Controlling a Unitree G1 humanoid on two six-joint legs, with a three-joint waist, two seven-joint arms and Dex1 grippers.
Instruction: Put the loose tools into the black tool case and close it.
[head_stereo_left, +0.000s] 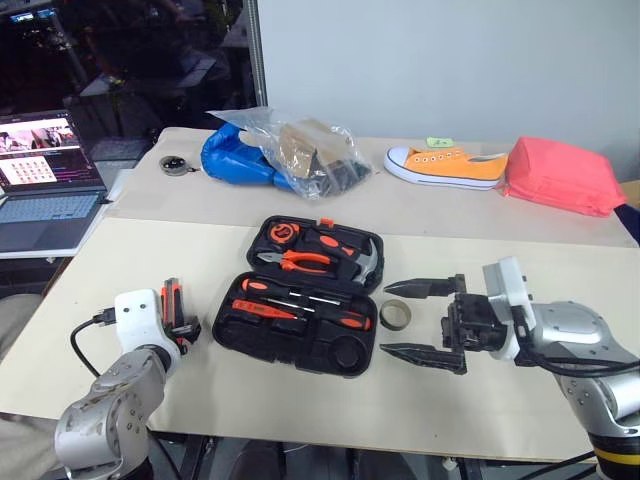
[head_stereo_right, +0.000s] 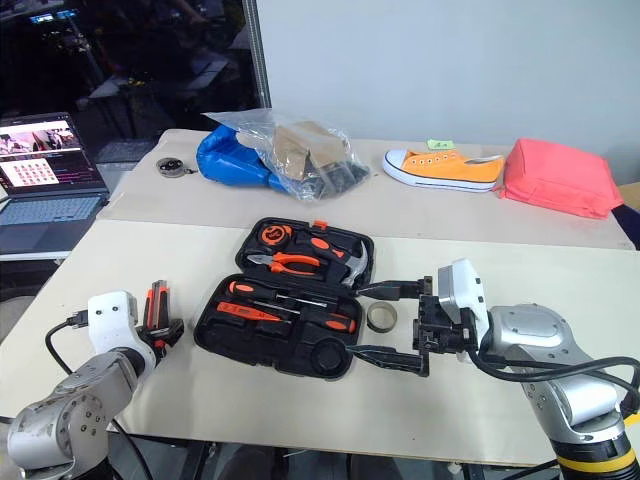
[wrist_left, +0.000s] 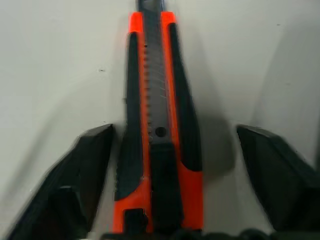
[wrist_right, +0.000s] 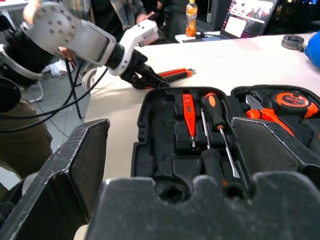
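Spread wide, the right gripper (head_stereo_left: 425, 320) waits beside the open black tool case (head_stereo_left: 300, 300), screwdrivers (head_stereo_left: 300, 305) already slotted. The utility knife (wrist_left: 157, 130) lies outside, on the table between the left gripper's (wrist_left: 165, 150) parted, unclenched fingers; closing remains.

I work in a lab: a pale table (head_stereo_left: 200, 400) holds assorted test props, with an open laptop (head_stereo_left: 45, 190) at ten o'clock.
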